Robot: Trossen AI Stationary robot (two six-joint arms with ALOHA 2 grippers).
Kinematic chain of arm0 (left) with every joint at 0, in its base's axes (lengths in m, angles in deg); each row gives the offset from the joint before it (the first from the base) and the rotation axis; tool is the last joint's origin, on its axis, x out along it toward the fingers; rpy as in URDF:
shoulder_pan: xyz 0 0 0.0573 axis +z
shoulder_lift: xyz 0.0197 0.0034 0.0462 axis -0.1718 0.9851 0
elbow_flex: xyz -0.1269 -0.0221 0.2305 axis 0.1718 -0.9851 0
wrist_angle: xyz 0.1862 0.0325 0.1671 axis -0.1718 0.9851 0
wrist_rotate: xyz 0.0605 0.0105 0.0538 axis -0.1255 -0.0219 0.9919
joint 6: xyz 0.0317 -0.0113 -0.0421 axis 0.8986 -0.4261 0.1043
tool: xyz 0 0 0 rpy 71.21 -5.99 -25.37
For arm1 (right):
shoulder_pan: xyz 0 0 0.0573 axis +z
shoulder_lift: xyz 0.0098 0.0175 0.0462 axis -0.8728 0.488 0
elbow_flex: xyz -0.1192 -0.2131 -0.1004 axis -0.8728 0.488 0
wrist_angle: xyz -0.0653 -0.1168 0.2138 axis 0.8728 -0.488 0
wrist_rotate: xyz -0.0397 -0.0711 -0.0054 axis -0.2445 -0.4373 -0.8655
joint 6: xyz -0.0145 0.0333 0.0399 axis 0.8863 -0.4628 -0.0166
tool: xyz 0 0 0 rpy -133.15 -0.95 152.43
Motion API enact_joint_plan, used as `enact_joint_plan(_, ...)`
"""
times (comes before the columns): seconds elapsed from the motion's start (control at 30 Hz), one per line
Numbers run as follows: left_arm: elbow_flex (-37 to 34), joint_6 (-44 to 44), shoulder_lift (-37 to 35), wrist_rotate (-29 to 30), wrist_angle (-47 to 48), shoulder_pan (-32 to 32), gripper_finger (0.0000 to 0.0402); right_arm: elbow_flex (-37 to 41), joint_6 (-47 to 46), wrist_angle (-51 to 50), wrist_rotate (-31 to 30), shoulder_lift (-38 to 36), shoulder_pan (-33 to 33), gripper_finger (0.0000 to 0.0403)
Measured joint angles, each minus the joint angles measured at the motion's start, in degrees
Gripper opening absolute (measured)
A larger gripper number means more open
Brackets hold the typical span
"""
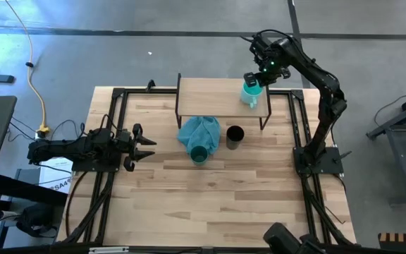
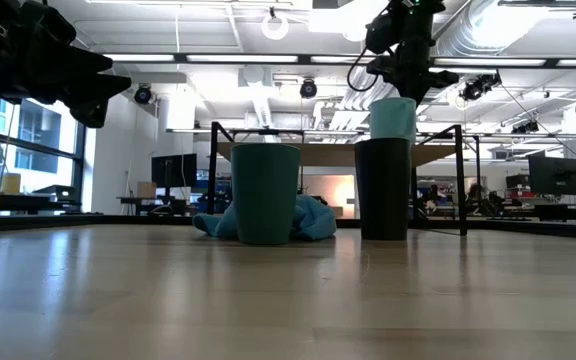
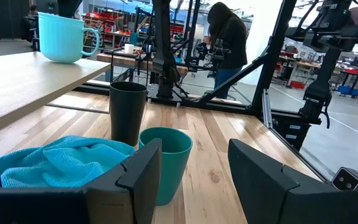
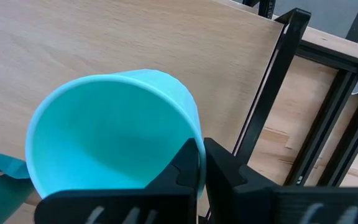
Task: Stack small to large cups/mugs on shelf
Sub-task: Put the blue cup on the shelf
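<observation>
The light turquoise mug stands on the right end of the low wooden shelf; it also shows in the left wrist view. My right gripper is above it, shut on its rim. The dark teal-green cup stands upright on the table in front of the shelf. The black cup stands upright to its right. My left gripper is open and empty at the table's left, pointing toward the cups. My right gripper pinches the mug's rim wall, one finger inside the mug and one outside. The fingers come from above, pointing down. The mug is upright, and its base seems to rest on the shelf top.
A blue-teal cloth lies bunched on the table under the shelf's front edge, against the teal-green cup. Dark frame rails run along the table's left and right sides. A person stands in the room beyond the table.
</observation>
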Motion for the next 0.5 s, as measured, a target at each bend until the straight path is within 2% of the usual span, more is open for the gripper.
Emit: enact_joint_plan(0.5, 0.0, -0.5, 0.0, -0.2, 0.0, 0.0, 0.0175, 0.0, -0.5, 0.1, 1.8, 0.0, 0.1, 0.0009)
